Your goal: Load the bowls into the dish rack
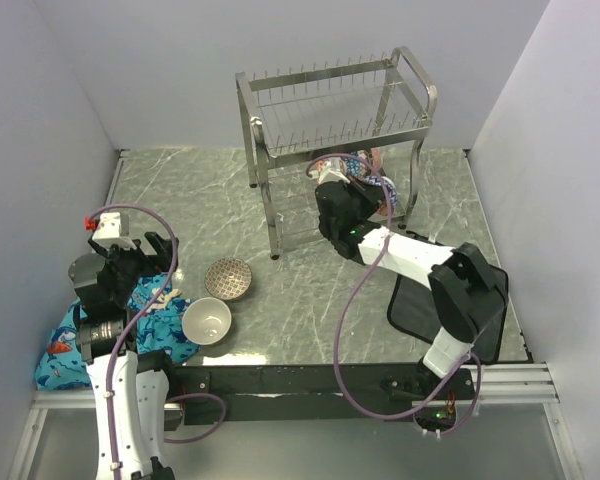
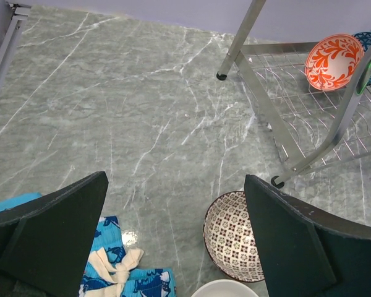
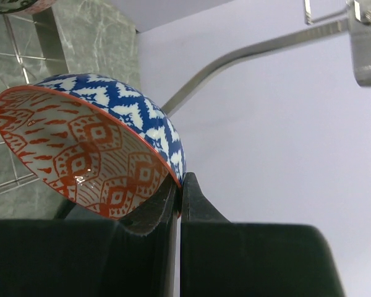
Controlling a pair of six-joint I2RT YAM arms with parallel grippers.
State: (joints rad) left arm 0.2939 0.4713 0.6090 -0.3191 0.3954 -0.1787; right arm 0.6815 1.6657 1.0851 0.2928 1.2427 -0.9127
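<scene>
My right gripper (image 3: 179,185) is shut on the rim of a bowl (image 3: 93,148) with a pinkish-red patterned inside and a blue-and-white outside. In the top view it (image 1: 346,182) holds this bowl tilted inside the lower tier of the steel dish rack (image 1: 330,100). A red-orange bowl (image 2: 333,60) stands in the rack with a blue one (image 2: 370,41) behind it. My left gripper (image 2: 176,179) is open and empty above the table, near the brown-grey patterned bowl (image 2: 235,238) and the cream-white bowl (image 1: 207,320).
A blue patterned cloth (image 1: 140,325) lies at the front left under my left arm. A black mat (image 1: 420,300) lies at the front right. The rack's legs (image 2: 235,43) stand on the grey marble table. Walls close in on three sides.
</scene>
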